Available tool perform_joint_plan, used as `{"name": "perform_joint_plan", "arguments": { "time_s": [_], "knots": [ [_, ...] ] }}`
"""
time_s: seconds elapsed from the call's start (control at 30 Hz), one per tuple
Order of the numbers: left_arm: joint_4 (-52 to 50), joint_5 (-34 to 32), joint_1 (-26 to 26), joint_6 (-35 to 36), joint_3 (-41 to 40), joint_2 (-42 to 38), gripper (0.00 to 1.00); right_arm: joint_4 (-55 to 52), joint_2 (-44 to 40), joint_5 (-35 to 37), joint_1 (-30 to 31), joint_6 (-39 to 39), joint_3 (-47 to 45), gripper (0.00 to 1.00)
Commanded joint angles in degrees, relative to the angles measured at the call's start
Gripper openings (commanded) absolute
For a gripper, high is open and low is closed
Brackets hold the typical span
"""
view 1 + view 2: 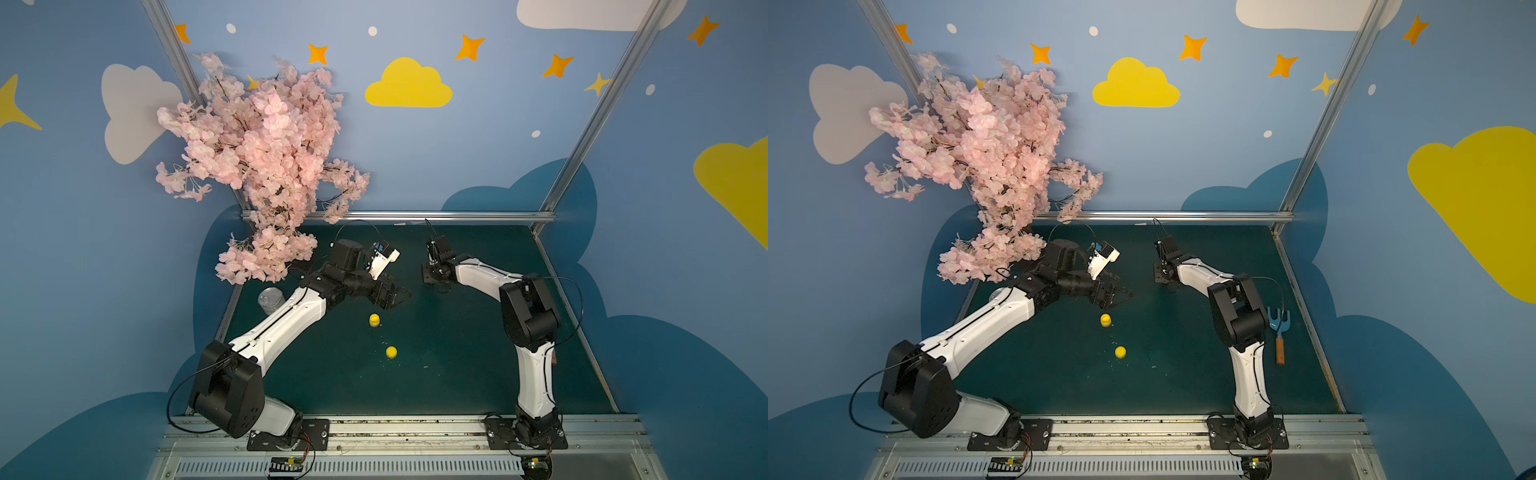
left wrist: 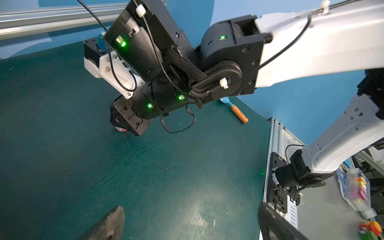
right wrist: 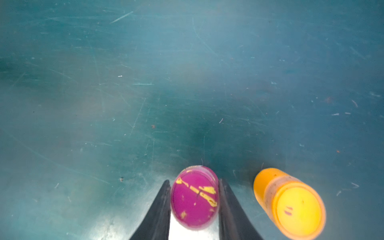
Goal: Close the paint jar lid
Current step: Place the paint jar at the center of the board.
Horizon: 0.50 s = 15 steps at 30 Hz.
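Item: magenta round plastic jar lid [image 3: 195, 199], yellow smears on top. Location: far half of green worktop [image 3: 145, 83], about midway between side edges, low at surface. Jar body beneath hidden; thread seating cannot be confirmed.

Grip: right gripper [image 3: 194, 180] clamped on lid rim, one finger each side.

Adjacent: orange cylindrical jar with yellow cap [image 3: 291, 203] just beside, apart.

Other tool: left gripper [image 2: 191, 228] spread wide, empty.

Advice: hold lid level, press lightly while turning, brace jar body, avoid orange jar.
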Motion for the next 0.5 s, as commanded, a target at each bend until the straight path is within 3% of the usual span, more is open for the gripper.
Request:
{"name": "perform_joint_plan", "arguments": {
  "time_s": [0.0,0.17,0.47],
  "knots": [
    [0.22,2.33,0.21,-0.16,-0.37,-1.47,1.00,-4.08,2.23,1.81,0.27,2.43,3.39,0.00],
    [0.98,-1.91,0.19,0.08,-1.32,-2.30,1.00,-7.14,4.68,1.52,0.58,3.95,7.00,0.00],
    [1.33,-1.87,0.23,-0.17,-1.49,-2.26,1.00,-4.79,4.45,2.85,1.71,7.30,3.65,0.07]
  ]
}}
